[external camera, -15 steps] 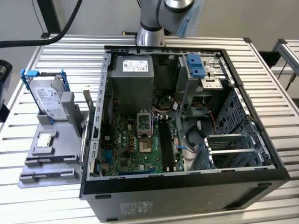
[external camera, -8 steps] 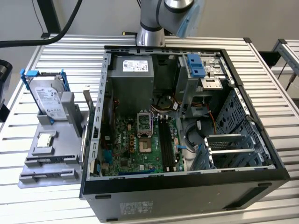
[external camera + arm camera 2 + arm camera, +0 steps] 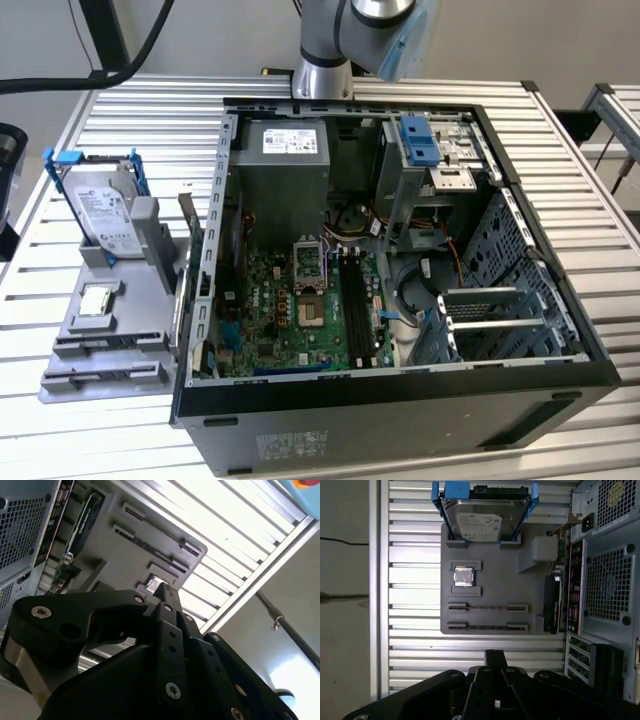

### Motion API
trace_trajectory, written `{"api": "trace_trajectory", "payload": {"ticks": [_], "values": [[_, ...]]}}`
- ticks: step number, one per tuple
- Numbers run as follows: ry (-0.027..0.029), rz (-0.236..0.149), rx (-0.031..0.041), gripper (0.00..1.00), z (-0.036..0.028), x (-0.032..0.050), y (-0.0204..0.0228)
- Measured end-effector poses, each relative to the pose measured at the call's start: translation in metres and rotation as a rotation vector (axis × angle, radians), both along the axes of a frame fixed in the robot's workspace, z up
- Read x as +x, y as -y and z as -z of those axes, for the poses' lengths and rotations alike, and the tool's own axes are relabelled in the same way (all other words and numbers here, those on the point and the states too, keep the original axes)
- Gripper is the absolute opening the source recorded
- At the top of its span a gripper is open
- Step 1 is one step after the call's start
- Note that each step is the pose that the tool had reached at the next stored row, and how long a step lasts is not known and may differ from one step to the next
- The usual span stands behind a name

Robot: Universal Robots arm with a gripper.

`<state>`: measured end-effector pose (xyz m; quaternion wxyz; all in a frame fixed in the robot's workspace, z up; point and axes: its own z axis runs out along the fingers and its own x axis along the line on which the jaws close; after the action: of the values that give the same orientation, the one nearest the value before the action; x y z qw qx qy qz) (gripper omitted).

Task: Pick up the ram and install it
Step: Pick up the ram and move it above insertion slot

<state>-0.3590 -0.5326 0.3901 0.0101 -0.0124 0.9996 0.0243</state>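
A table of ribbed aluminium slats [image 3: 120,130] was seen in the exterior view. An open computer case [image 3: 400,400] was laid on it, and the green motherboard [image 3: 290,310] with its black slots [image 3: 352,300] was exposed inside. At nine o'clock from the case, as that view showed it, a grey tray [image 3: 150,300] was set just beside the case wall. A hard drive [image 3: 105,215] in a blue bracket was stood at the tray's twelve o'clock end, and a square chip [image 3: 95,300] was lodged near its middle. The ram [image 3: 100,377] was found at the tray's six o'clock end, seen edge-on as a thin dark strip in a holder, with a second like strip [image 3: 108,345] just beside it. The arm [image 3: 322,60] was seen at twelve o'clock, behind the case. In the second wrist view the gripper [image 3: 162,587] was shown in front of the tray, its fingers [image 3: 167,615] brought tightly together with nothing held. In the first wrist view the gripper was seen against the slats just beyond the tray's holder edge, near the ram but apart from it.
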Motion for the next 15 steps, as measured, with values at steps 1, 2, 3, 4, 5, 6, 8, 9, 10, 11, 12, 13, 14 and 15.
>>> {"api": "trace_trajectory", "payload": {"ticks": [1,2,3,4,5,6,8,9,10,11,12,13,14,15], "values": [[0.0000,-0.014,-0.0002,0.00,0.0000,0.0000,0.0000],[0.0000,-0.030,-0.0003,0.00,0.0001,0.0000,0.0000],[0.0000,-0.050,-0.0007,0.00,0.0000,0.0000,0.0000],[0.0000,-0.067,-0.0009,0.00,0.0000,0.0000,0.0000],[0.0000,-0.085,-0.0012,0.00,0.0000,0.0000,0.0000],[0.0000,-0.105,-0.0014,0.00,0.0000,0.0000,0.0000],[0.0000,-0.140,-0.0020,0.00,0.0000,0.0000,0.0000],[0.0000,-0.158,-0.0023,0.00,0.0000,0.0000,0.0000],[0.0000,-0.177,-0.0026,0.00,0.0000,0.0000,0.0000],[0.0000,-0.195,-0.0028,0.00,0.0000,0.0000,0.0000],[0.0000,-0.212,-0.0030,0.00,0.0000,0.0000,0.0000],[0.0000,-0.232,-0.0031,0.00,0.0000,0.0000,0.0000],[0.0000,-0.249,-0.0033,0.00,0.0000,0.0000,0.0000],[0.0000,-0.268,-0.0034,0.00,0.0000,0.0000,0.0000]]}}
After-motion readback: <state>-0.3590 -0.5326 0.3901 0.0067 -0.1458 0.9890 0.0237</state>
